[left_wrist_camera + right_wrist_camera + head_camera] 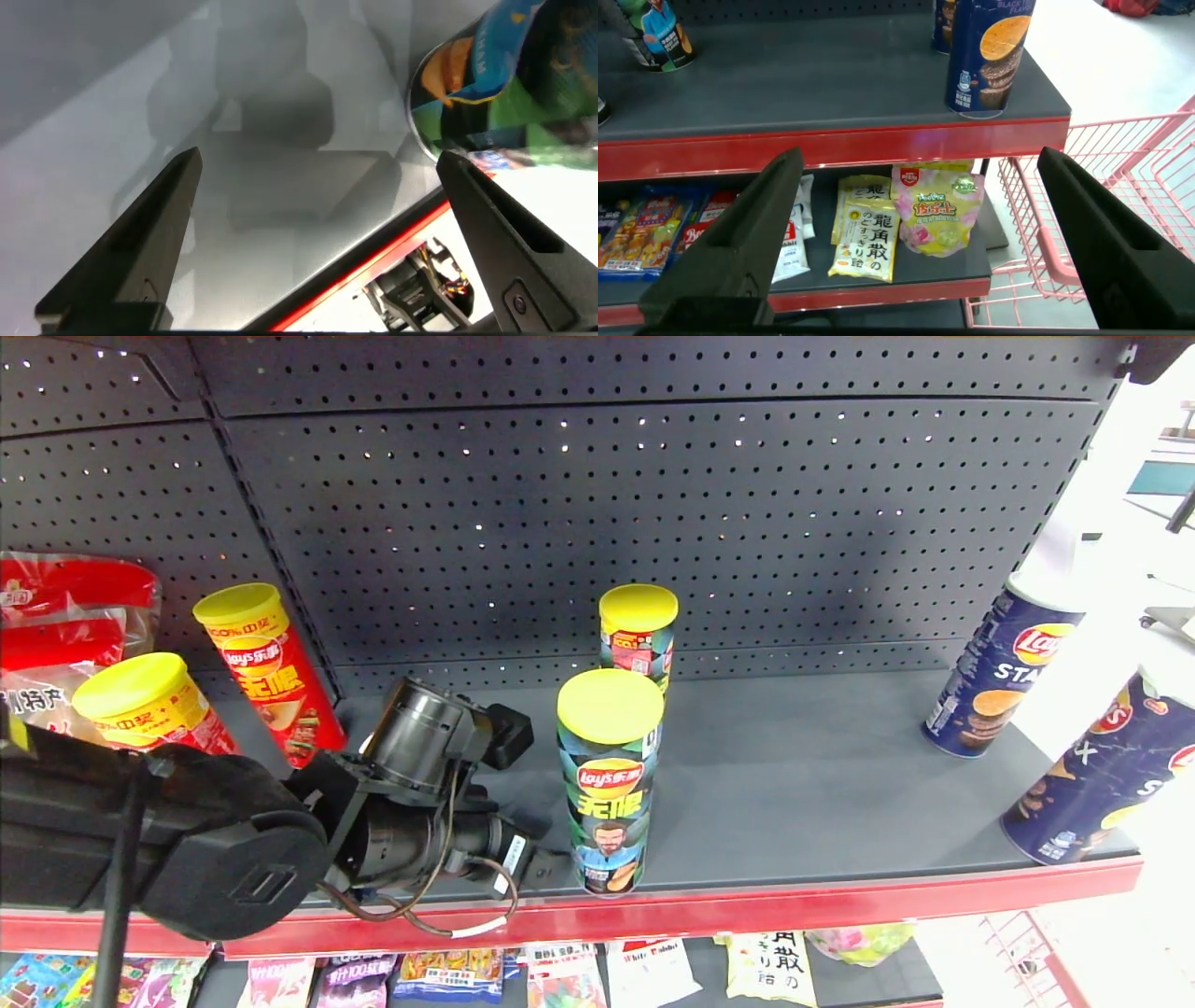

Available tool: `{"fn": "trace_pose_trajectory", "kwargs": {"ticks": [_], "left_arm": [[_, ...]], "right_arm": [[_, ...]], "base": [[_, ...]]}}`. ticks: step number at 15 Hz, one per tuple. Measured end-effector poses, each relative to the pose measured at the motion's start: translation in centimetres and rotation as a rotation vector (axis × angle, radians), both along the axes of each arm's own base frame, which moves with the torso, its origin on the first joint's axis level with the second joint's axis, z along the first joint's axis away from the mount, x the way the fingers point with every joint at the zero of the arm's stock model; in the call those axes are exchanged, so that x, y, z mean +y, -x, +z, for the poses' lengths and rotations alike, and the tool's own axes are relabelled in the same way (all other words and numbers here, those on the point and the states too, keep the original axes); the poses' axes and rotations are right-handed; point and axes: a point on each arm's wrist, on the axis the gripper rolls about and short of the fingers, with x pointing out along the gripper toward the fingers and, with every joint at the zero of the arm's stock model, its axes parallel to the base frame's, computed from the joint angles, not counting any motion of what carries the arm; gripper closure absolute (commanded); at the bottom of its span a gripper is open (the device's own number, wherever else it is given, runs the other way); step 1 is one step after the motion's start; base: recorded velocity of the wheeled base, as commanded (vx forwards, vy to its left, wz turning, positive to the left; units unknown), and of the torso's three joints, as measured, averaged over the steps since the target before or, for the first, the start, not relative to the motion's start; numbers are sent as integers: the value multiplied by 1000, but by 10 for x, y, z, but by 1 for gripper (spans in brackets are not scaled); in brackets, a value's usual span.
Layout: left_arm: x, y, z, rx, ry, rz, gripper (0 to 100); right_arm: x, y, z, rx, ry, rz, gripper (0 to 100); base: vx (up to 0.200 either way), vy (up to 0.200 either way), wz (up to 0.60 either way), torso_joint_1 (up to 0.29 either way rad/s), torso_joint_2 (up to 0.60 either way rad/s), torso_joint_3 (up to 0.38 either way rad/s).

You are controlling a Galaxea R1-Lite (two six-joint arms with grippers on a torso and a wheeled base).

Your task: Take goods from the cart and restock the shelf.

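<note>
Left tool [320, 159] wide, empty; green chip can [609, 782] just beside it at shelf [822, 784] edge. Right tool [920, 154] wide, empty.

Shelf [794, 784]: the widest open deck runs from the front green can [610, 784] and rear green can [638, 635] at mid-shelf across to the two blue cans [999, 672] at the right end, bare from pegboard [653, 523] to front lip. The gap between the green cans and the red cans [271, 672] is taken by the left arm [187, 840]. The left gripper [318, 159], spread wide, sits low over the front edge just beside the front green can.
</note>
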Motion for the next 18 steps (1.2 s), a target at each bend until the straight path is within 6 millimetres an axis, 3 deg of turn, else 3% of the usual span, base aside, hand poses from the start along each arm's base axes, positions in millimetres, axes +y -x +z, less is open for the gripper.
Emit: {"fn": "trace_pose_trajectory", "kwargs": {"ticks": [18], "left_arm": [[-12, -6, -1, -5, 5, -12, 0]], "right_arm": [[0, 0, 0, 0, -1, 0, 0]], "base": [[0, 0, 0, 0, 0, 0]]}}
